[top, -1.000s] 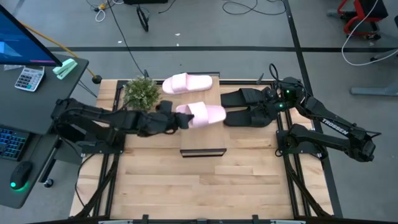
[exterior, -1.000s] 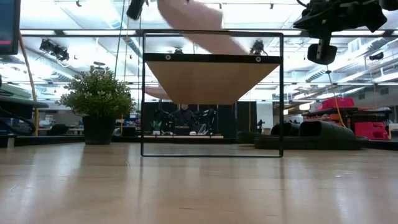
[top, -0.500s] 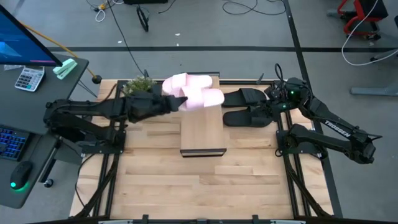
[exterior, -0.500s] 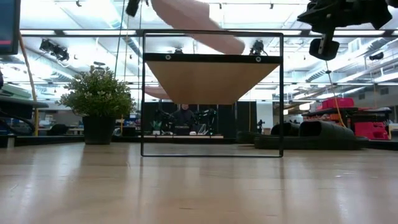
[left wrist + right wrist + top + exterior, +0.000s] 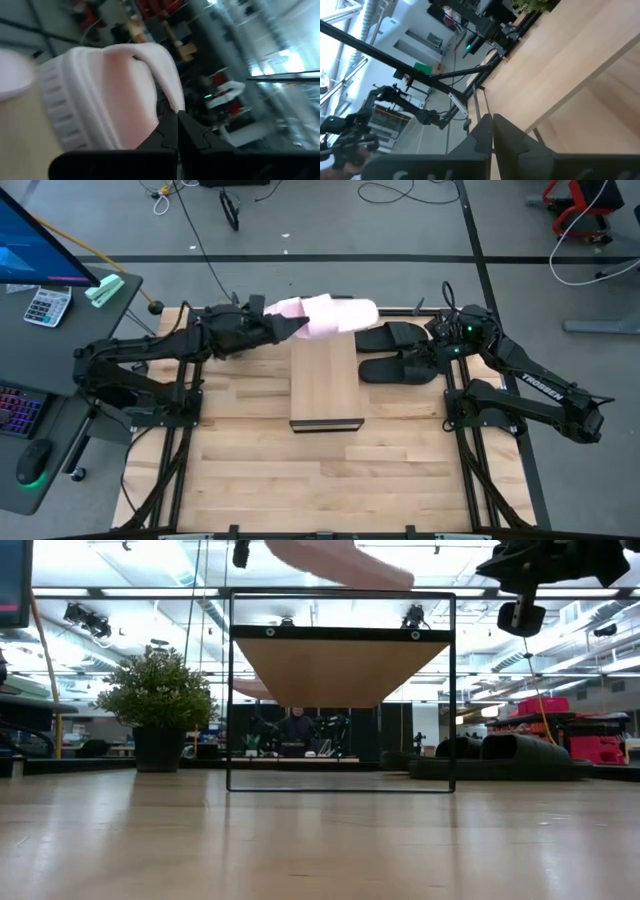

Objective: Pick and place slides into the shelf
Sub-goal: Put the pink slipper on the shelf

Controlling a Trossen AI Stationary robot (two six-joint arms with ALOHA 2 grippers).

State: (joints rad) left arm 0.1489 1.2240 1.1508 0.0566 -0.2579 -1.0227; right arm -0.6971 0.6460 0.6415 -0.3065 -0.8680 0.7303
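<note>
Shelf top (image 5: 324, 380) is seen as light wood-grain plank, smooth; its frame (image 5: 229, 690) thin black metal. Pink slide (image 5: 105, 95) looks like matte foam with ribbed sole edge; black slides (image 5: 395, 352) matte. Tabletop (image 5: 250, 470) is pale slatted wood, slightly glossy.

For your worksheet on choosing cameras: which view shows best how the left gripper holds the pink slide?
The left wrist view: the left gripper is shut on the pink slide's strap edge. The high view shows only the slide carried at the shelf's far end; the low view, its sole.
</note>
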